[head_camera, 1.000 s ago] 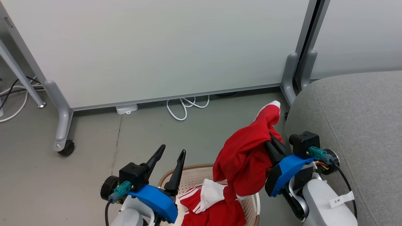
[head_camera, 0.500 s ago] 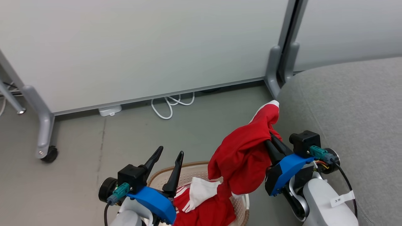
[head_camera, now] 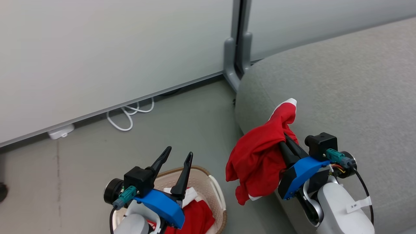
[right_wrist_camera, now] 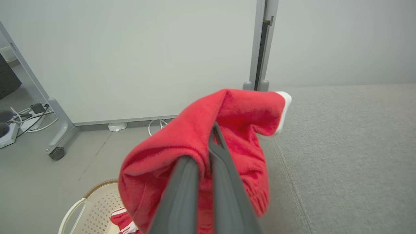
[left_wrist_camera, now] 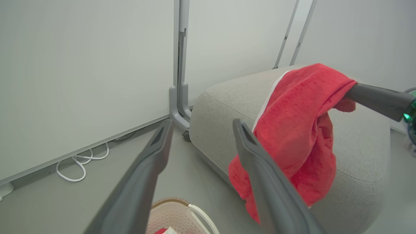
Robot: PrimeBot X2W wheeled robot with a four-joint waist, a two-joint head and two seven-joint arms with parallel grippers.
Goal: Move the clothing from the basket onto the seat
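We see our right claw clamped on the plain red, soft fabric garment, its two long dark fingers pressed close together with cloth bunched between and around them. The garment is lifted clear of the basket and hangs from the claw at the rounded left edge of the large grey upholstered sofa cushion. A white-tipped end pokes upward over the cushion's top, while the lower folds droop down past its side, above the floor. We cannot tell whether the fabric touches the cushion.

Our left claw is empty, its fingers spread apart and pointing up. It hovers over the near-left part of the cream-white perforated plastic laundry basket with the brown woven-look rim. The basket stands on the grey floor, just beside the cushion's left side but apart from it. One white side handle faces the cushion.

Inside the basket lies the second garment, red with white panels, crumpled against the bottom and partly hidden behind our left wrist.

Beyond the basket, pale grey partition panels stand along the far edge of the floor. A looped white cable and a small white plug block lie at their foot.
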